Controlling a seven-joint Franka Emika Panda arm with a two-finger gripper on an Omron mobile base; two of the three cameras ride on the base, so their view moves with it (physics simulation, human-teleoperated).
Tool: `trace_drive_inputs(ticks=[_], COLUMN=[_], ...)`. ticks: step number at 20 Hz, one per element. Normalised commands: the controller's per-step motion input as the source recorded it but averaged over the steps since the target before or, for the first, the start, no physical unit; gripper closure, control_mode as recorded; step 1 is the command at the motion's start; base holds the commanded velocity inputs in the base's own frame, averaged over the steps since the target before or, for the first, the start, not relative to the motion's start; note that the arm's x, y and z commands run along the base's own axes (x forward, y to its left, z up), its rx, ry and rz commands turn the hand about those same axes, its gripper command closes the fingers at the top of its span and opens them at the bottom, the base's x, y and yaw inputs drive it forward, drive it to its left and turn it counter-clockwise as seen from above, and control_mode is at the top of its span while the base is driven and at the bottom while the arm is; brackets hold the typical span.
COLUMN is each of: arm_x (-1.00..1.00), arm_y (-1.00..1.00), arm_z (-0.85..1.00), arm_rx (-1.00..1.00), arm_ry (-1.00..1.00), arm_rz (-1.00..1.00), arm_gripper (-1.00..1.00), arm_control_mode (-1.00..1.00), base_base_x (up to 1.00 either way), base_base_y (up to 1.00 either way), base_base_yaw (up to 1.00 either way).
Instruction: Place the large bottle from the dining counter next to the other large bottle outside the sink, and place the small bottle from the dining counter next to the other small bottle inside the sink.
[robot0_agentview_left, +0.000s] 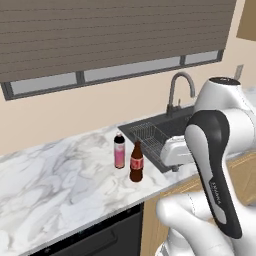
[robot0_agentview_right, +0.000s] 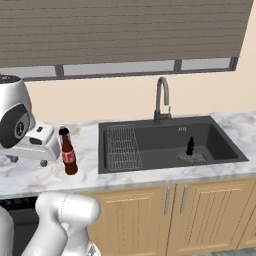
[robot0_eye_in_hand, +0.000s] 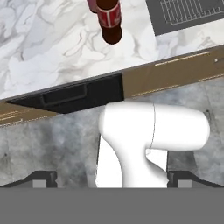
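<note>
Two large bottles stand side by side on the marble counter (robot0_agentview_left: 60, 175) left of the sink: a brown cola bottle (robot0_agentview_left: 136, 162) (robot0_agentview_right: 68, 154) (robot0_eye_in_hand: 109, 19) with a red label and a pink bottle (robot0_agentview_left: 119, 151) (robot0_eye_in_hand: 92, 4) just behind it. A small dark bottle (robot0_agentview_right: 190, 146) stands upright inside the sink (robot0_agentview_right: 220, 145), towards its right. My gripper (robot0_eye_in_hand: 113, 181) hangs over the floor in front of the counter, on the near side of the cola bottle and apart from it. It points down at the floor. Its fingertips (robot0_eye_in_hand: 43, 179) are spread wide, open, with nothing between them.
A wire rack (robot0_agentview_right: 122, 145) lies in the sink's left half and a curved faucet (robot0_agentview_right: 161, 100) rises behind the basin. Under the counter are a dark appliance front (robot0_agentview_left: 95, 235) and wooden cabinet doors (robot0_agentview_right: 200, 210). A window with a blind runs along the back wall.
</note>
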Motion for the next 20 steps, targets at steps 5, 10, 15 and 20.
trace_drive_inputs(ticks=[5,10,15,20], arm_x=[0.00,0.00,0.00,0.00], arm_y=[0.00,0.00,0.00,0.00], arm_z=[0.00,0.00,0.00,0.00], arm_rx=[0.00,0.00,0.00,0.00], arm_ry=[0.00,0.00,0.00,0.00], arm_rz=[0.00,0.00,0.00,0.00], arm_gripper=[-1.00,-1.00,-1.00,-1.00], arm_control_mode=[1.00,1.00,1.00,1.00], base_base_x=[-1.00,-0.16,0.00,0.00], base_base_y=[0.12,-0.13,-0.35,-0.35], base_base_yaw=[-0.01,0.57,0.93,0.89])
